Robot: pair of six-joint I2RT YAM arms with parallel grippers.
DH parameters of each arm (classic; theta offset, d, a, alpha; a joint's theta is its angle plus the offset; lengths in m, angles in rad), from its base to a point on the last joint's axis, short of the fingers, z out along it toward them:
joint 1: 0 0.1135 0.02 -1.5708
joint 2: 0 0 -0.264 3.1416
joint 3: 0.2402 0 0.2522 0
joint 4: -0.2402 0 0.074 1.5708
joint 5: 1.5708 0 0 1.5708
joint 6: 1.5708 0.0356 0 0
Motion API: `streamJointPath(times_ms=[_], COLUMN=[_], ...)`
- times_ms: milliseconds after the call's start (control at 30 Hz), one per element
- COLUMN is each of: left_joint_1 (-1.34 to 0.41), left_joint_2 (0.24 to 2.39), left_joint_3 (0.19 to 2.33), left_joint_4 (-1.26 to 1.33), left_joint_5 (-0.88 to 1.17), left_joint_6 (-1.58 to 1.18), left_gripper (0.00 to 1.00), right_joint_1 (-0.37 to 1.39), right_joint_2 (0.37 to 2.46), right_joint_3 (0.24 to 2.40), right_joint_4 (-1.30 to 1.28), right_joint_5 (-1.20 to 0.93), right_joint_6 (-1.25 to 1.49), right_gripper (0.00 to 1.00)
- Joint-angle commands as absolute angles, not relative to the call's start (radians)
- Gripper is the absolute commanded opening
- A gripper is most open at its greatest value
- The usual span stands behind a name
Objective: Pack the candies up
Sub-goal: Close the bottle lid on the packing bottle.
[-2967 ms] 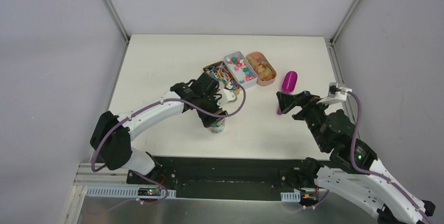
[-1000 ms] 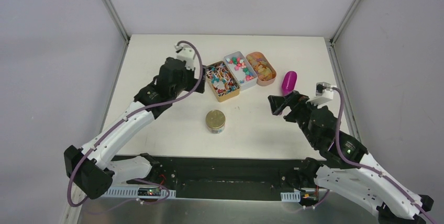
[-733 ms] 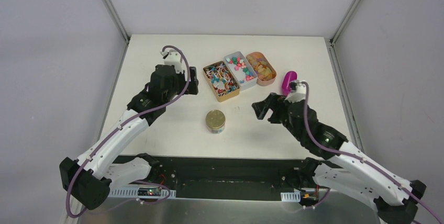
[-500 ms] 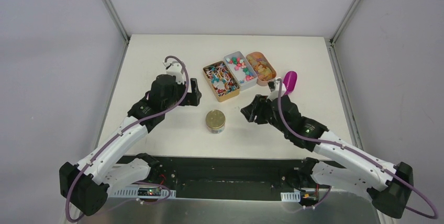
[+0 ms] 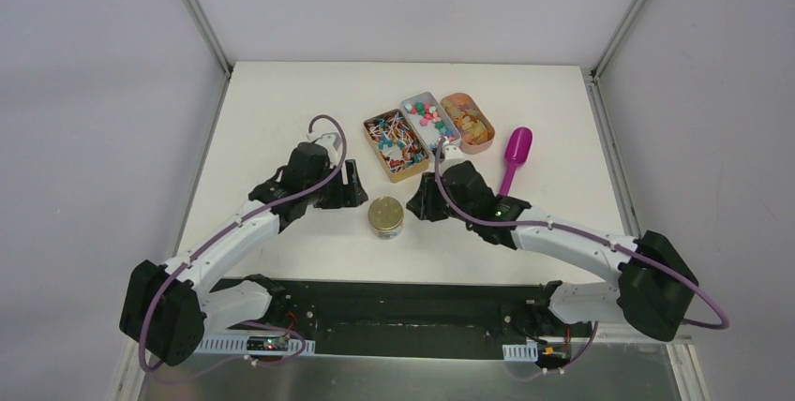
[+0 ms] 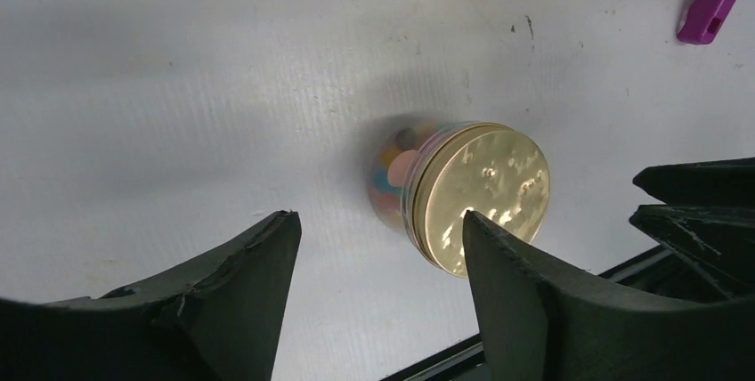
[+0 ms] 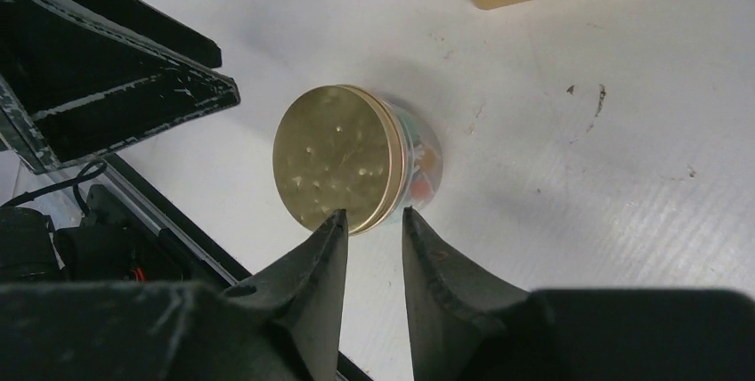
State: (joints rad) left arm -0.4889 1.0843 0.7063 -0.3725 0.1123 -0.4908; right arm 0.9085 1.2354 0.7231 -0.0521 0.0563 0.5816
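On the white table your two arms reach in from both sides toward the middle, and each one points at the same jar.

At the far side stand three open tins in a row: a tan rectangular tin with sweets on thin white sticks, a grey rectangular tin with loose coloured lumps, and an orange oval tin with yellowish pieces. Many candies lie in these tins.

The magenta plastic scoop lies flat on the table, right of the tins, and nobody holds it.

The small clear jar with a gold metal lid stands upright between the grippers. Through its wall you can see pink, orange and blue candies inside, and the lid sits on top.

Your left gripper has its jaws wide apart and grasps nothing; the jar is just ahead of it. Your right gripper has its jaws drawn near together with a narrow gap, also empty, just beside the lid edge.

I judge the filling is done and the jar is covered. What is left is probably to secure the lid or to place the jar.
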Motion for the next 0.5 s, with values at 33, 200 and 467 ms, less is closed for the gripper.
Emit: streamJointPath(times_ms=[33, 200, 467], left_joint_1=[-0.48, -0.48, -0.48], left_joint_2=[1.133, 1.165, 1.196], left_joint_3=[0.675, 0.652, 0.644], left_joint_4=[-0.276, -0.241, -0.205], left_joint_5=[0.214, 0.246, 0.27], left_joint_6=[-0.565, -0.57, -0.577], left_gripper=[0.65, 0.62, 0.59], right_joint_1=[0.904, 0.888, 0.864], right_joint_2=[1.316, 1.401, 1.473], right_joint_3=[0.815, 0.847, 0.851], right_joint_4=[0.07, 0.081, 0.095], right_joint_5=[0.009, -0.035, -0.088], right_joint_6=[0.53, 0.505, 0.5], right_gripper=[0.31, 0.29, 0.27])
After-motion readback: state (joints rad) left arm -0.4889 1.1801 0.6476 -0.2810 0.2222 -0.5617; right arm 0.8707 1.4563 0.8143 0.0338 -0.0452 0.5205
